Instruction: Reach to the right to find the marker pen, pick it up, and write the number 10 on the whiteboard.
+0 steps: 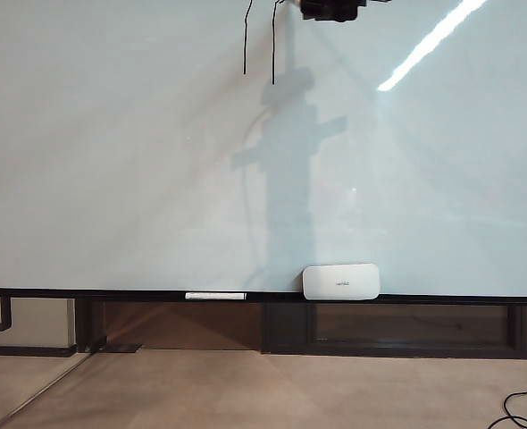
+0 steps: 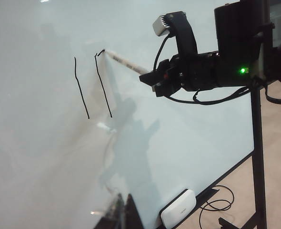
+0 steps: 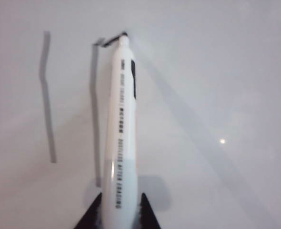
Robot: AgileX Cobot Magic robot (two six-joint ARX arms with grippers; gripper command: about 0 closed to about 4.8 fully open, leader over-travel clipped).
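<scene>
Whiteboard (image 1: 112, 179): right pincer (image 2: 152, 78) grips marker pen (image 3: 120, 143); left pincer unseen.

From the front, the right gripper (image 1: 333, 9) and the tops of the two marker strokes (image 1: 245, 40) are cut off by the frame edge, while the left gripper stays unseen.

Bright, even light with glare on a glossy board

A slanted glare streak (image 1: 433, 40) and a grey arm shadow (image 1: 286, 170) are seen on the whiteboard (image 1: 112, 179); the right wrist view is softly blurred.
</scene>
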